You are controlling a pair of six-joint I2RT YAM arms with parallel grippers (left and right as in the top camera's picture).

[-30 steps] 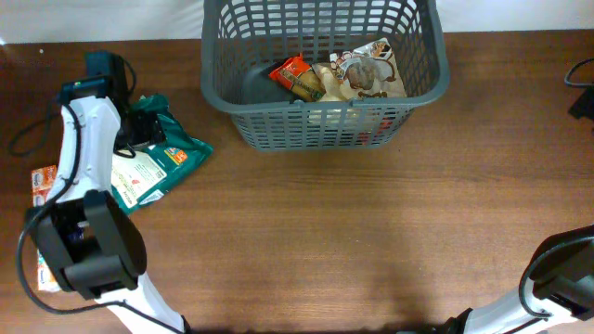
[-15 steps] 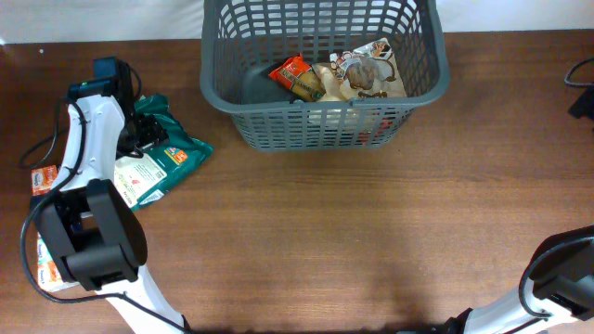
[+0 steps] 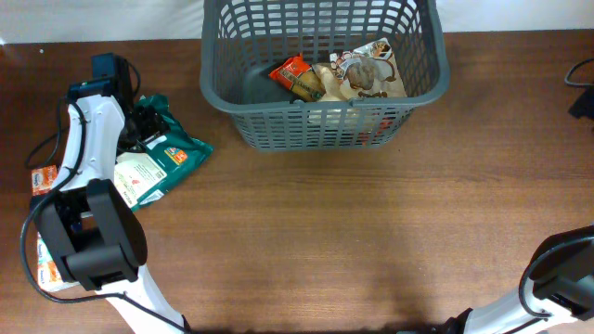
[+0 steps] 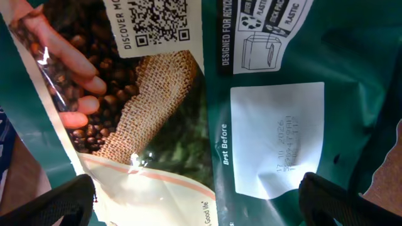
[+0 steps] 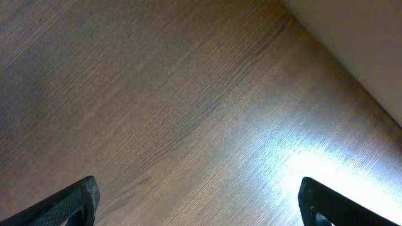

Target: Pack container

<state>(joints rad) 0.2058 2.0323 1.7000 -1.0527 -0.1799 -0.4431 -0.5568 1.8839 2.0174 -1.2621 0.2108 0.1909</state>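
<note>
- Our left claw [image 3: 147, 125] hangs near the desk's left edge, spread wide over the green coffee bag [image 3: 172, 156] and gripping nothing.
- The container [image 3: 320, 130] sits mid far edge, rightward of that claw, its long axis along the edge.
- Our right claw [image 5: 198, 201] is farther off, agape and empty.

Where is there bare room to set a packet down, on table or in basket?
Free: the table between the basket and the near edge, right of the green pouch; the basket's left floor. Crowded: the basket's right half, holding packets, and around the pouch.
</note>
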